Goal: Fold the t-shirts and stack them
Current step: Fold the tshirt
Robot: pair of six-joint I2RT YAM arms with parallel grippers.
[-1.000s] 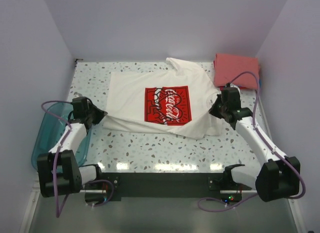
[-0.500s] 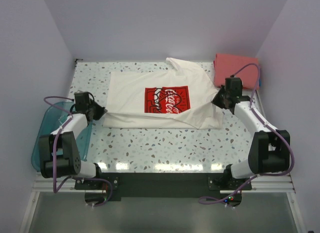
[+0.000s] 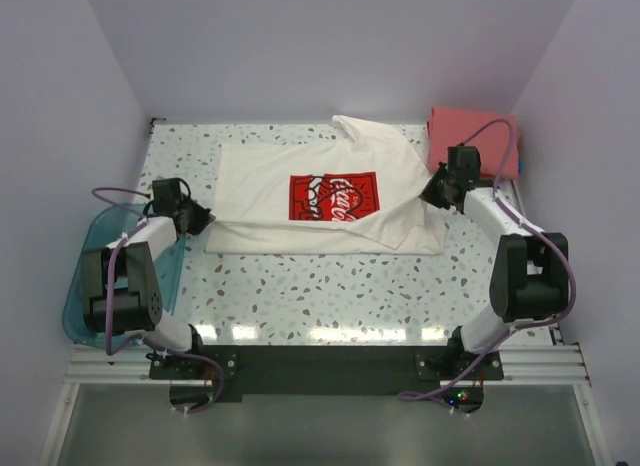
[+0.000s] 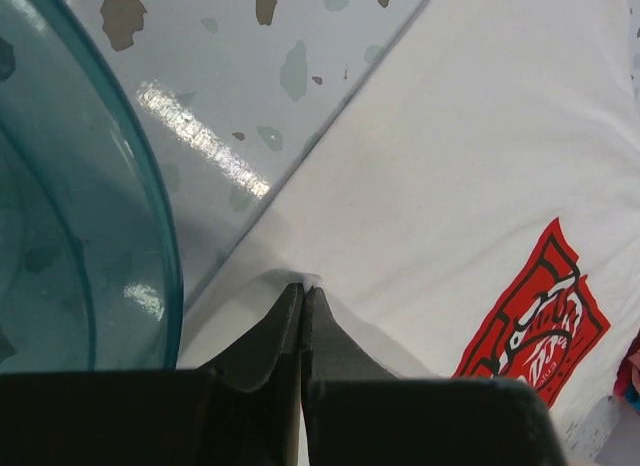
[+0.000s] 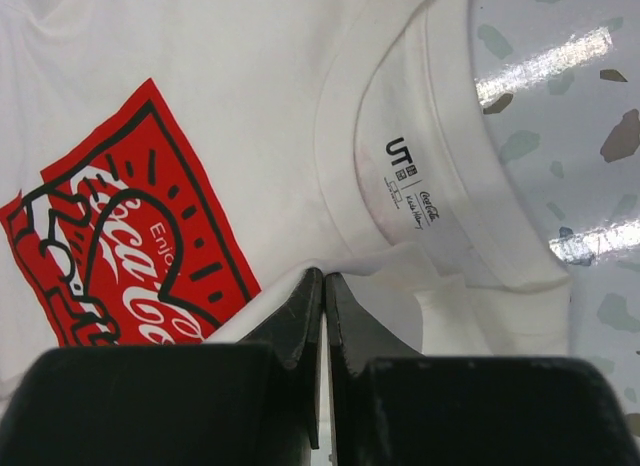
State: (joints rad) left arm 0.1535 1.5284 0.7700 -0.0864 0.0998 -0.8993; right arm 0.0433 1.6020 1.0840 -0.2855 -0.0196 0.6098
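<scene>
The cream-white t-shirt (image 3: 300, 191) with a red-and-white chest print (image 3: 335, 198) lies on the speckled table, its near edge lifted and folding toward the back. My left gripper (image 3: 205, 221) is shut on the shirt's left corner; the pinched cloth (image 4: 300, 281) shows in the left wrist view. My right gripper (image 3: 430, 198) is shut on the shirt's right edge (image 5: 400, 261), below the collar label (image 5: 405, 181). The folded coral-red shirt (image 3: 475, 136) lies at the back right, with a blue edge (image 3: 519, 166) beside it.
A translucent teal plastic tub (image 3: 95, 276) stands at the left table edge beside my left arm, and its rim (image 4: 120, 186) fills the left of the left wrist view. Walls enclose the table on three sides.
Both grippers have carried the shirt's near edge away from me toward the back, so the shirt now looks shorter front to back and part of the print is covered.
</scene>
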